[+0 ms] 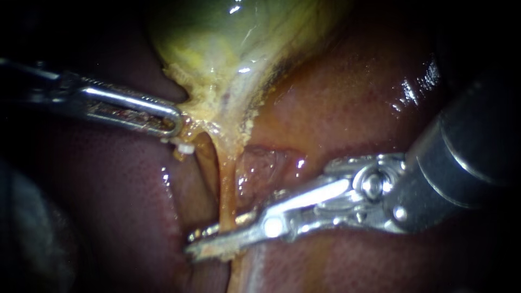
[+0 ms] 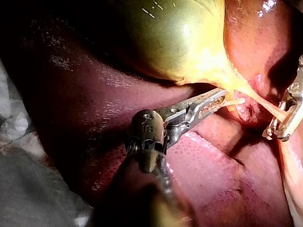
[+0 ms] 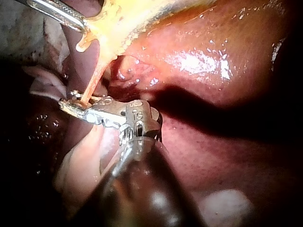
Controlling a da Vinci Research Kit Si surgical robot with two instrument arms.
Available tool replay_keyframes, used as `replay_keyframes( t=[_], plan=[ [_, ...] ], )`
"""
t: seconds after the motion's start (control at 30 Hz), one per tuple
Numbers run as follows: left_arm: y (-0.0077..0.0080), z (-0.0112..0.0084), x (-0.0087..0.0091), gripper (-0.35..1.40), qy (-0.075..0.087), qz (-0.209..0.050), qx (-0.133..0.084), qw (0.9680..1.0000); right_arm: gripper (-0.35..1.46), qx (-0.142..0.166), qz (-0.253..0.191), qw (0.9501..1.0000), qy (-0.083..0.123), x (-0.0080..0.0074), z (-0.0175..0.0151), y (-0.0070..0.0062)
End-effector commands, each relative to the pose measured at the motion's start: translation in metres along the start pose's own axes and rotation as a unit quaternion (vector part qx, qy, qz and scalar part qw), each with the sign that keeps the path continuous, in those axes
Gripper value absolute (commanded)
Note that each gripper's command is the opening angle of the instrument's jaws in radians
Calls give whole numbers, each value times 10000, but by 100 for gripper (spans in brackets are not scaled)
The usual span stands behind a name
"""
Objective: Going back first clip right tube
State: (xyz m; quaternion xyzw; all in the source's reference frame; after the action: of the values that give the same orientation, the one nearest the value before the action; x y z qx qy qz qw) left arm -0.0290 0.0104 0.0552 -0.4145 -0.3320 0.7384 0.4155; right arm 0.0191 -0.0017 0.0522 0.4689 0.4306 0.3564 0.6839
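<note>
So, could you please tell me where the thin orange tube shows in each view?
Endoscope view: the tube runs down the centre from the gallbladder to the right instrument.
Left wrist view: tube ahead of the left instrument.
Right wrist view: tube rising from the right instrument.
Shared landmark: the gallbladder.

Liver (image 1: 353, 103): we read no words or numbers on it.
Gallbladder (image 1: 228, 38): no writing we can read.
Right instrument (image 3: 72, 101): tiny marks, too small for us to read.
</note>
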Motion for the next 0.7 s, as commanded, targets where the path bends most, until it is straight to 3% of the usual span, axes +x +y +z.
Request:
replay_keyframes(
  t=[0.03, 0.1, 0.2, 0.37, 0.47, 0.7],
  plan=[
    [0, 0, 0, -35, 0, -1, 0, 10000, -17, 2, -109, 9999, 14, -2, -1, 2],
    [0, 0, 0, -35, 0, -1, 0, 10000, 14, -2, -663, 9978, 24, -7, 3, 8],
    [0, 0, 0, -35, 0, -1, 0, 10000, 36, 30, -924, 9957, 49, -19, 10, 19],
    [0, 0, 0, -35, -1, 0, -1, 10000, 46, 38, -1378, 9904, 49, -35, 20, 39],
    [0, 0, 0, -35, -1, 0, -1, 10000, 49, -134, -1682, 9856, 69, -37, 20, 50],
    [-1, -1, 0, -35, -2, 1, -2, 10000, 50, -355, -2375, 9707, -82, -40, -9, 63]
  ],
)
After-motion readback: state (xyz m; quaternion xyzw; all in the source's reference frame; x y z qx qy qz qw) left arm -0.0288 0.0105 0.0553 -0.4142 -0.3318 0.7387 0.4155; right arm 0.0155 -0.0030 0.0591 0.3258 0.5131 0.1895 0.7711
